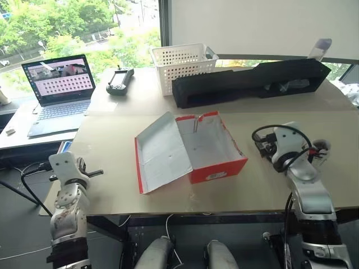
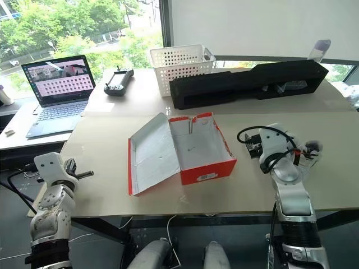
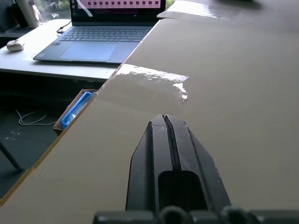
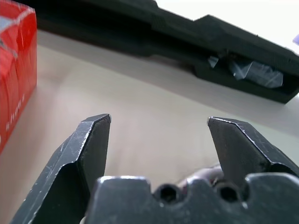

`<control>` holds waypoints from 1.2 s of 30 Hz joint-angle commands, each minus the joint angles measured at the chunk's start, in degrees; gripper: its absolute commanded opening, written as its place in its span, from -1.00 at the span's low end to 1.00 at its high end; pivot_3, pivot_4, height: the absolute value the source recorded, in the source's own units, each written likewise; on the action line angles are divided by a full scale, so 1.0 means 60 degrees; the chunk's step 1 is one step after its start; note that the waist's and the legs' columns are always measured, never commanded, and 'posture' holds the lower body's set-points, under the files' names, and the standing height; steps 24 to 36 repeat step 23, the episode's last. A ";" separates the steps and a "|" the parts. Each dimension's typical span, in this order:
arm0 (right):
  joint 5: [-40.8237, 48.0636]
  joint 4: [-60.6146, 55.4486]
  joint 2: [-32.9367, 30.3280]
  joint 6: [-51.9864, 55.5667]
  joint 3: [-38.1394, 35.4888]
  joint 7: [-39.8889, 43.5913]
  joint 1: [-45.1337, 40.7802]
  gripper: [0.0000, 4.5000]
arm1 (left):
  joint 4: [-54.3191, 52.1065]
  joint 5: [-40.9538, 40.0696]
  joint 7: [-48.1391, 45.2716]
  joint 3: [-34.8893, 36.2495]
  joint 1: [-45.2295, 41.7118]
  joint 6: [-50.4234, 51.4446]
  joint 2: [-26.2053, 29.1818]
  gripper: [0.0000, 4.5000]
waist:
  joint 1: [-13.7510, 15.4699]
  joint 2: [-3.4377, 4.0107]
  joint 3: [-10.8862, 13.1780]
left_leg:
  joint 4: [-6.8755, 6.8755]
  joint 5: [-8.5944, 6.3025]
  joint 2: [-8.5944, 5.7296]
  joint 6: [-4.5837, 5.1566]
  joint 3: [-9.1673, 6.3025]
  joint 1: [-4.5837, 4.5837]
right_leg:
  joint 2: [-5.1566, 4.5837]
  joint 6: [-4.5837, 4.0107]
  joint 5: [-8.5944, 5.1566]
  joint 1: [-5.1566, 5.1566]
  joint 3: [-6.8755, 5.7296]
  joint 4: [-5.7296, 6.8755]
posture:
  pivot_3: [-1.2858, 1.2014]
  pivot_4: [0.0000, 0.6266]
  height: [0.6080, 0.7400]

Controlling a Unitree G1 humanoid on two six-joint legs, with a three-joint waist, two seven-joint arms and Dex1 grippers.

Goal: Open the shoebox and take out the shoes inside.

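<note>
Nearest, the left gripper sits low over the table's left front edge, its two fingers pressed flat together and holding nothing. On the other side the right gripper hangs over the right part of the table with its fingers spread wide and empty, pointing across bare tabletop with the red wall of the shoebox off to one side.

Between the arms, a little farther in, the shoebox rests in the middle of the table with its flip lid folded back flat to the left, so the opening step looks done. Its white-grey inside appears empty from the head views; I see no shoes in it, only a pale one on the table partly hidden behind the right gripper, though the near wall could hide something small pressed against it.

Farther back stand the white basket and the long black box, with a handheld controller and a laptop off to the left.

The main risk, in my judgement, is reaching into an empty box: an open gripper pushing in could shove the light cardboard toward the front edge or snag the lid.
</note>
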 commanded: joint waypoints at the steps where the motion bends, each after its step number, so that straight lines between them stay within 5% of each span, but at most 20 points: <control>1: 0.0111 -0.0111 0.0085 -0.0274 -0.0487 -0.0141 0.0110 0.75 | -0.0275 -0.0107 -0.0231 0.0081 -0.0208 -0.0475 0.0168 -1.00 | -0.0002 0.0000 0.0000 | -0.0002 0.0000 -0.0001 0.0000 0.0003 0.0000 | 0.0000 0.0016 0.0009 0.0004 0.0002 0.0001 | 0.03 -0.52 0.98; 36: 0.0101 -0.0273 0.0288 -0.0141 -0.0925 -0.0253 0.0727 0.75 | 0.0684 -0.0211 -0.1307 -0.0492 -0.0824 -0.1392 0.0133 -1.00 | -0.0026 -0.0004 -0.0004 | -0.0010 0.0000 0.0003 0.0000 0.0009 -0.0002 | 0.0001 0.0035 0.0017 0.0005 0.0001 -0.0002 | 0.03 -0.52 0.98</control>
